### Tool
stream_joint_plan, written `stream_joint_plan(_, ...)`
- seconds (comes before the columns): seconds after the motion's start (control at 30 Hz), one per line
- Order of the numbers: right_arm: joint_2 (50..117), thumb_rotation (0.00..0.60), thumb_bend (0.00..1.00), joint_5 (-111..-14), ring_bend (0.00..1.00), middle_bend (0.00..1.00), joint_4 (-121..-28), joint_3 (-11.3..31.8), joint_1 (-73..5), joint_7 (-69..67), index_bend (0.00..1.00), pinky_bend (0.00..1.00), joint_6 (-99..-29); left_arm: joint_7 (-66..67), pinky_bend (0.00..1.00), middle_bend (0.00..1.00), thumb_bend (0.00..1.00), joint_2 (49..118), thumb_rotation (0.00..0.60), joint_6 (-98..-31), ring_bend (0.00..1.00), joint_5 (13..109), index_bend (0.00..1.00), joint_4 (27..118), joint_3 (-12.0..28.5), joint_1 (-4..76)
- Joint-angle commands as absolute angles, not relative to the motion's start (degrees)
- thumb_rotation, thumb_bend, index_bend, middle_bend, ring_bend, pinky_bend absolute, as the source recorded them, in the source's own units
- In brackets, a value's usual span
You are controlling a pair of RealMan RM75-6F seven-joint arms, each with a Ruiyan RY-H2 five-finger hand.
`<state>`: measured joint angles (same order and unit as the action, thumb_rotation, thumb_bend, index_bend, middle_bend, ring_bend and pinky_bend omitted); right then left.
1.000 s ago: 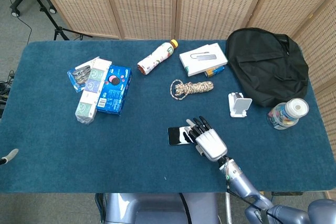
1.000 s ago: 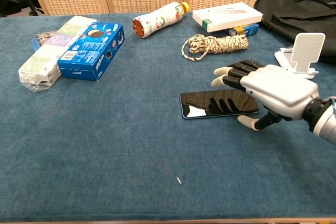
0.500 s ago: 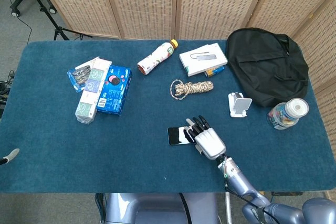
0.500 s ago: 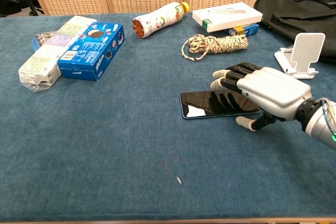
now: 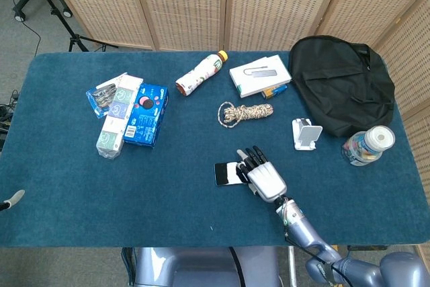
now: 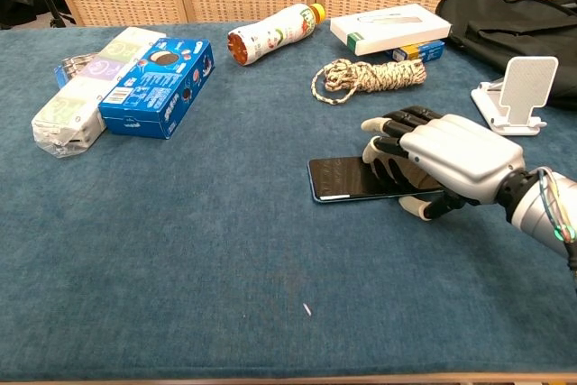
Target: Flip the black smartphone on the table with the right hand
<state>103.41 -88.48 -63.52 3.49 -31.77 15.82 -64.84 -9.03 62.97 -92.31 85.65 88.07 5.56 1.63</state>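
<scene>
The black smartphone (image 5: 226, 173) (image 6: 347, 178) lies screen-up on the blue cloth, a little right of the table's middle. My right hand (image 5: 264, 178) (image 6: 442, 160) covers its right end. The fingers (image 6: 386, 137) curl down over the phone's far edge and the thumb (image 6: 416, 208) presses at its near edge, so the hand grips it. The phone's left half sticks out uncovered. Only a grey sliver at the left edge of the head view, my left hand (image 5: 9, 199), shows, and its fingers cannot be made out.
A coiled rope (image 6: 368, 77) lies just beyond the phone. A white phone stand (image 6: 515, 92) and a black bag (image 5: 344, 82) are to the right. A bottle (image 6: 270, 32), a white box (image 6: 390, 28), a jar (image 5: 368, 144) and blue and pale boxes (image 6: 155, 87) lie around.
My right hand stayed about in place over the phone. Its fingers went from spread above the screen to curled over the far edge, and the thumb closed in on the near edge.
</scene>
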Motion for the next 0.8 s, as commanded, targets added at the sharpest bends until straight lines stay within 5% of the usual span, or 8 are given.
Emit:
stream_joint_plan(0.03,103.53,0.6,0.7,-88.82,0.0,0.0,-63.71,3.57,-31.88,15.6,0.4,0.0,-65.42,-9.07,0.0,0.0,0.0,62.94,0.6,-92.34,0.0,85.65,0.0,88.09,5.56,1.61)
stream_joint_plan(0.3,103.02,0.6,0.82,-87.6,0.0,0.0,-66.24,5.51,-33.02,16.47,0.46,0.0,-65.07,-9.08,0.0,0.0,0.0,62.94,0.6,-92.33,0.0,85.7,0.0,88.05,5.51,1.61)
stream_joint_plan(0.8,104.2,0.6,0.83,-78.5,0.0,0.0,-67.84,15.27,-40.32,24.72,0.46,0.0,-58.48,-9.35,0.0,0.0,0.0,62.77,0.6,-92.1,0.0,85.28,0.0,88.13,5.67,1.64)
